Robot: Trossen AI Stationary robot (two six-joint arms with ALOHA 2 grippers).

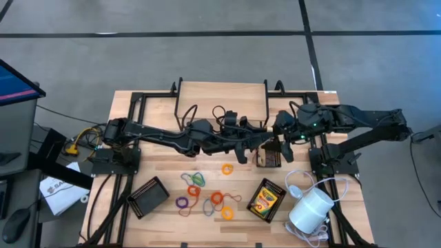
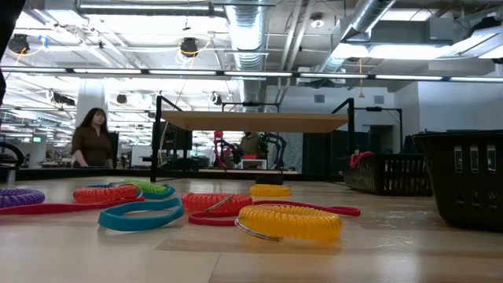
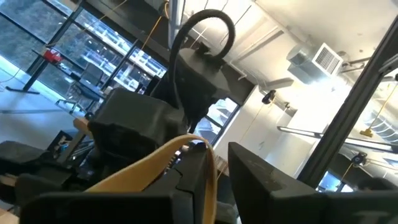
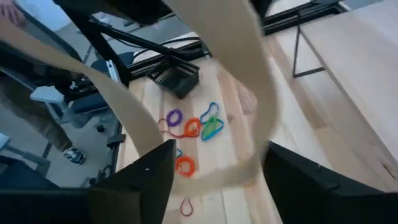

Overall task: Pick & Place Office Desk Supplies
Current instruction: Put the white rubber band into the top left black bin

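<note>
**Front of table.** Coiled elastic loops lie loose on the wooden table (image 1: 138, 103). In the low view a yellow coil (image 2: 291, 222) is nearest. Behind it lie a red coil (image 2: 216, 203), a blue loop (image 2: 141, 216) and, at the edge of the picture, a purple coil (image 2: 17, 197). From above, the group sits between two trays and includes a yellow loop (image 1: 227, 213), a purple loop (image 1: 182, 203) and two orange loops (image 1: 216, 198), one of them apart from the rest and farther back.

**Trays.** An empty-looking black mesh tray (image 1: 148, 196) stands on the left side of the group. On the right side, a second mesh tray (image 1: 278, 205) holds a yellow-and-green crayon box (image 1: 265, 200). A white cylinder (image 1: 310, 210) with a white cord lies just beside that tray.

**Mid-table.** Both arms meet above a third mesh tray (image 1: 269, 157).
- The left pincer (image 3: 219, 168) has its fingers drawn close together, pinching a tan elastic band (image 3: 186, 146) that arches over them.
- The right pincer (image 4: 217, 177) faces it with fingers spread wide. The same band sweeps across its view, and no grip on it is evident.

**Rear.** A black-framed wooden shelf (image 1: 220, 93) stands at the back edge. A person (image 2: 93, 137) is visible in the room beyond.
</note>
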